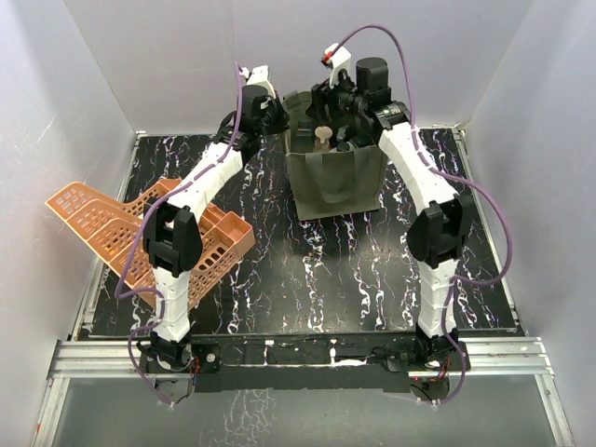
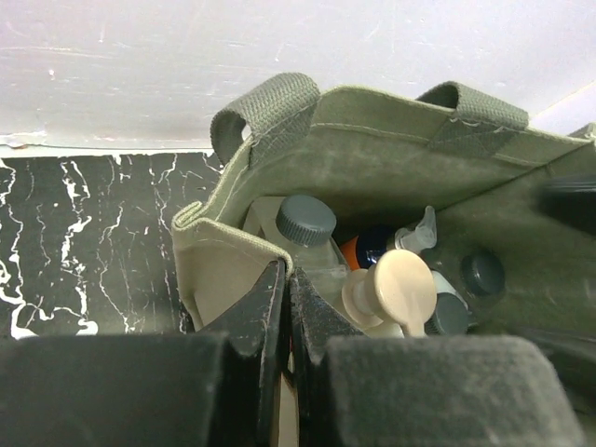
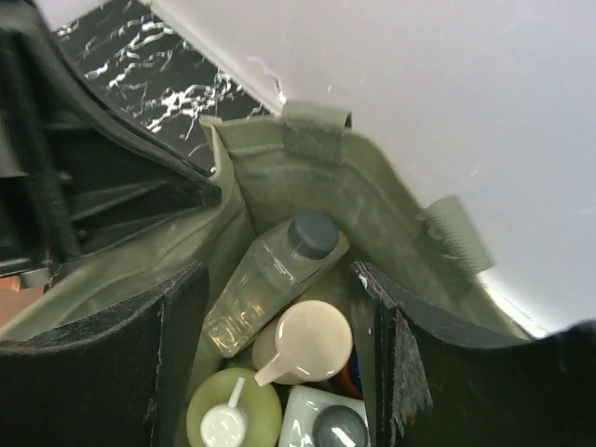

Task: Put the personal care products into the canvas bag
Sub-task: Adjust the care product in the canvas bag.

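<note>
Bottles (image 3: 305, 340) sit in canvas bag (image 2: 372, 158); left tool (image 2: 284, 289) closed at rim, right tool (image 3: 277, 279) spread, empty.

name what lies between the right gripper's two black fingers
In the right wrist view, four bottles inside the olive-green canvas bag: a clear bottle with dark cap, a tan round-topped bottle, a yellow-green pump bottle and a grey-capped pale bottle.

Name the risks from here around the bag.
The left gripper is shut right at the rim of the bag; pulling away, it might drag or tip the bag. The right gripper hangs open inside the bag mouth above the bottles; rising, it might snag a handle.
</note>
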You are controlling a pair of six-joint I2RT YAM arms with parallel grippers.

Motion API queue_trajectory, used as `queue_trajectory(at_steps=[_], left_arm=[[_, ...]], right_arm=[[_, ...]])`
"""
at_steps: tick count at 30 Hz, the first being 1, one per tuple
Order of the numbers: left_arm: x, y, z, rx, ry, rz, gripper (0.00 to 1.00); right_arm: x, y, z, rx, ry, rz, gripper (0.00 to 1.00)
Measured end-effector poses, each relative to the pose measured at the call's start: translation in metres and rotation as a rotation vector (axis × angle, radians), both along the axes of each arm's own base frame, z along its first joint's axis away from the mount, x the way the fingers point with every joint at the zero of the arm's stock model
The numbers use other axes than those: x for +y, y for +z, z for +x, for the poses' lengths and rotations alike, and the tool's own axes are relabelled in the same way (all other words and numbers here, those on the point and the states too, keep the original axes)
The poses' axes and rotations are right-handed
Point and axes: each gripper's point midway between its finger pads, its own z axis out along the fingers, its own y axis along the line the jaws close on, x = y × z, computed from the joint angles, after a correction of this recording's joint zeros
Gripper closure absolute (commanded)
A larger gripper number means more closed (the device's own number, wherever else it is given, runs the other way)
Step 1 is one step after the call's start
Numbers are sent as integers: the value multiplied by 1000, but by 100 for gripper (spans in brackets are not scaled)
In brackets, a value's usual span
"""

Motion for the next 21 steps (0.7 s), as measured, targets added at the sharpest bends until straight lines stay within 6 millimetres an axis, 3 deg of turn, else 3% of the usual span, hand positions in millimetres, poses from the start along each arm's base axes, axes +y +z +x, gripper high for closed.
queue_trajectory(at_steps=[5,8,16,21], left_arm=[[-4,1,-3,-6,-31,-7,100],[-5,2,-5,-8,-46,-7,100],[-13,3,-11,-15,-104,-12,100],[-18,4,-16,-27,-147,-13,100]], right_arm=[[13,-51,14,123,-2,35,37],[17,-66,15,154,-6,55,37],[23,-53,25,96,-26,107,38],[23,-68,36,114,-65,116,40]])
